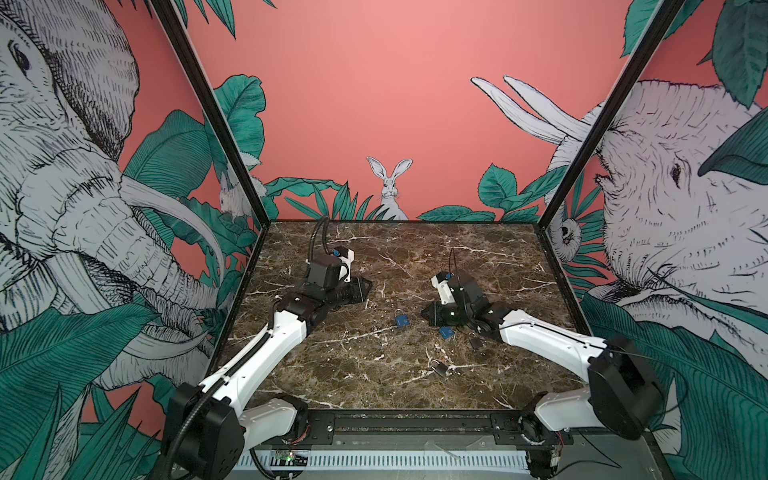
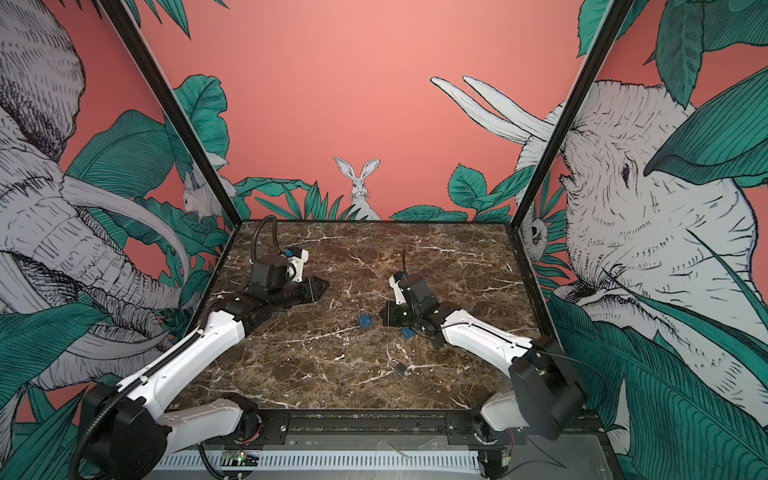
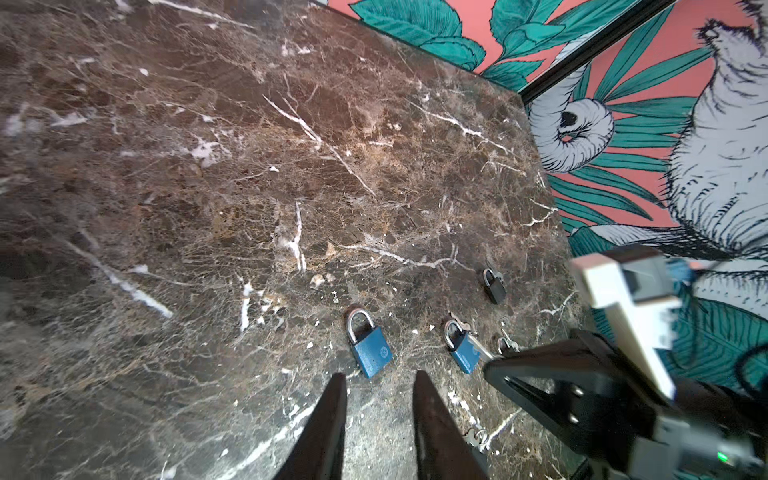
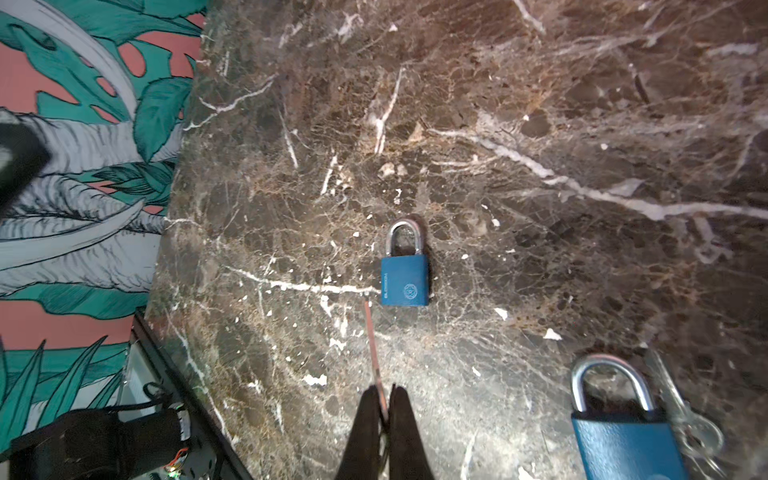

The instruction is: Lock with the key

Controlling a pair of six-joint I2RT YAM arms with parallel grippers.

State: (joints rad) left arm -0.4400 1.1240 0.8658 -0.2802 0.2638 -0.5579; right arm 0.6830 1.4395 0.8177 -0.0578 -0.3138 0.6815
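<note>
The marble table (image 1: pixel 374 374) has a blue padlock (image 4: pixel 405 280) lying flat near its middle. Near the blue padlock, the left gripper (image 3: pixel 380 376) hovers with its jaws narrowly parted and empty. On the opposite side, the right gripper (image 4: pixel 388 390) pinches a thin key (image 4: pixel 371 340), whose tip is just beside the lock's bottom corner.

Padlocks: four in all on the surface (image 1: pixel 353 386).
Blue, two: blue padlock (image 1: pixel 402 321), second blue padlock (image 1: pixel 445 332).
Dark, two: dark padlock (image 1: pixel 476 343), second dark padlock (image 1: pixel 440 368).
Only the top left view shows all four.

Keys: one key (image 4: pixel 371 332) poking out of my right claw (image 4: pixel 385 388).
Loose on the marble, two small bunches: key bunch (image 3: pixel 508 345), second key bunch (image 3: pixel 477 436). How many keys hang on each ring, I cannot tell.

Claws, two: that right one and my left claw (image 3: pixel 378 374).
Arms, two.
Surface, one.
</note>
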